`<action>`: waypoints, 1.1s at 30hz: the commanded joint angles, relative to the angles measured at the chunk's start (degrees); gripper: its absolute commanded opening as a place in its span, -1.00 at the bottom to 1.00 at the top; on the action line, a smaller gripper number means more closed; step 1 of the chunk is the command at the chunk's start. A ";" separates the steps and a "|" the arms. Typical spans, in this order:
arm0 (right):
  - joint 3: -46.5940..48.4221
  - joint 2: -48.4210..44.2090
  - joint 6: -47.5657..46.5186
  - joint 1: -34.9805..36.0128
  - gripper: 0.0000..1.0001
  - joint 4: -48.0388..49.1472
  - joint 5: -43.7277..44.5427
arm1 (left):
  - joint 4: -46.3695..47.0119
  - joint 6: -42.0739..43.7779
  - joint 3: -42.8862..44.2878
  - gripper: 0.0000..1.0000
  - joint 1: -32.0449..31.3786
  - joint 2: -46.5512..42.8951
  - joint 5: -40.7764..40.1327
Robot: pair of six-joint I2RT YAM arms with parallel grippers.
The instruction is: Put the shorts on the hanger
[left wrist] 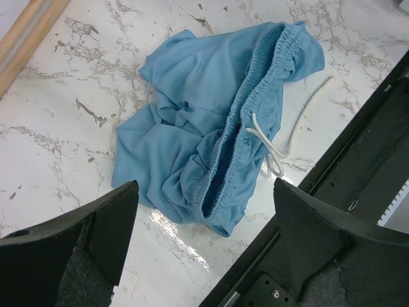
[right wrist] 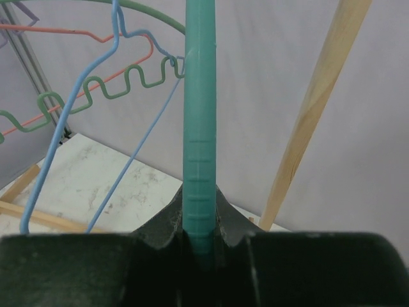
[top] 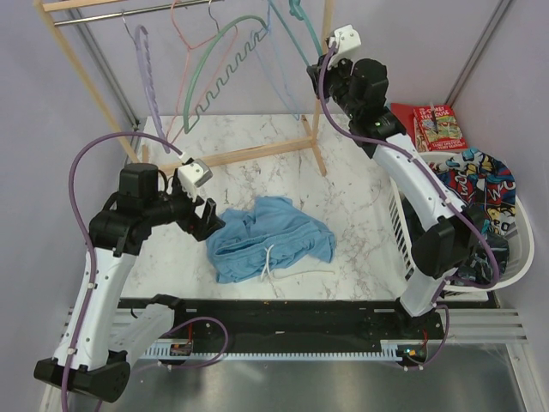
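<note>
Right jaws are clamped on your teal hanger (right wrist: 199, 128) up by the rack (top: 249, 153); left jaws gape beside the shorts (top: 270, 236) bunched on the counter (top: 360, 172). Pinch one loose fold and they'll likely slip.

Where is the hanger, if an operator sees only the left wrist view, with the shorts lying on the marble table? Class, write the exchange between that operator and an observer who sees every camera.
Operator: I see the shorts below the open left gripper, but no hanger. Where is it?
Observer: The teal hanger is clamped in the right gripper.
Operator: Where is that gripper?
Observer: Raised at the far right, beside the wooden rack.
Operator: Is anything else on the rack?
Observer: Yes, a green wavy hanger hangs there among other thin ones.
</note>
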 commanded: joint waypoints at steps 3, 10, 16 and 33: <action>-3.38 -7.15 -4.69 0.08 -1.00 -0.68 0.83 | -0.94 2.29 0.63 0.88 0.26 1.07 3.14; -13.91 -17.44 -6.81 0.07 -1.00 -10.26 6.63 | -2.17 2.91 0.20 0.88 0.34 1.51 4.64; -22.00 -26.58 -6.37 0.07 -1.00 -20.61 12.87 | -2.26 2.73 -1.03 0.89 0.26 0.11 5.17; -43.45 -56.38 -3.99 -0.45 -1.00 -51.92 5.07 | -0.15 1.32 -7.98 0.99 0.17 -8.86 2.53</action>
